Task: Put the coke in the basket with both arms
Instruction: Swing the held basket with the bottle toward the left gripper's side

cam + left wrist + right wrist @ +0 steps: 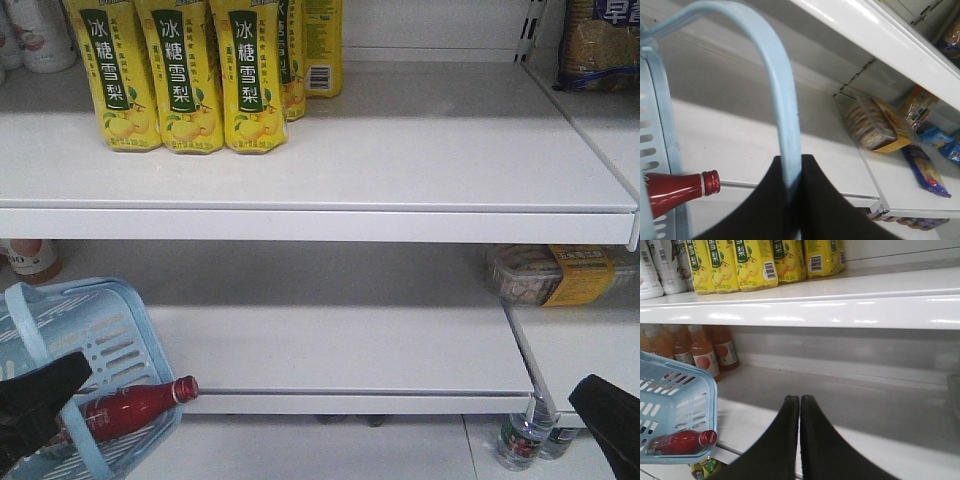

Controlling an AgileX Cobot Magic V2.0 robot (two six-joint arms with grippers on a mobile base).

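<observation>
Your left gripper [792,187] has its fingers clamped on the light blue basket's loop handle [782,100]. Your right gripper [800,410] hangs with fingers pressed together on nothing. Lower left, the tilted basket [110,340] holds the red coke bottle [130,408], its cap poking over the rim toward the white shelf [340,350].

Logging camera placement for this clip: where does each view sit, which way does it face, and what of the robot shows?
Exterior front view: faces the white shelves head-on; left pincer and right pincer show at the bottom corners.
Left wrist view: sits on the left arm, looks along its pincer, shut on the basket handle.
Right wrist view: sits on the right arm, looks over its shut, empty pincer toward the shelves.
Shared: all three show the blue basket with the red coke bottle lying inside, neck sticking out.
</observation>
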